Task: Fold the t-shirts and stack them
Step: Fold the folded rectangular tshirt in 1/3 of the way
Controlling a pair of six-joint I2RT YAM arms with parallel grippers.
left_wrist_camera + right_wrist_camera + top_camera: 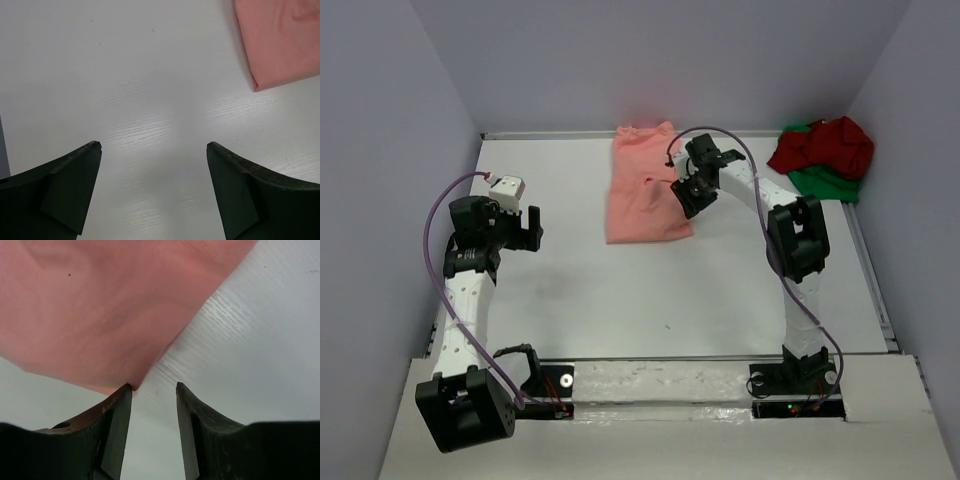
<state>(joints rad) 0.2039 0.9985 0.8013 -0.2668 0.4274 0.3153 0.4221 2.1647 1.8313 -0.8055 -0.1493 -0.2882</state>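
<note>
pink shirt (645, 185) flat at far middle of table (670, 290) | red shirt (825, 145) heaped on green shirt (830, 183), far right corner | my right gripper (154, 387) half open at pink shirt's right edge, holding nothing | my left gripper (154, 145) wide open above table, empty

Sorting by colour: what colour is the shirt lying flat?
The flat shirt is salmon-pink, clearest in the top external view.
</note>
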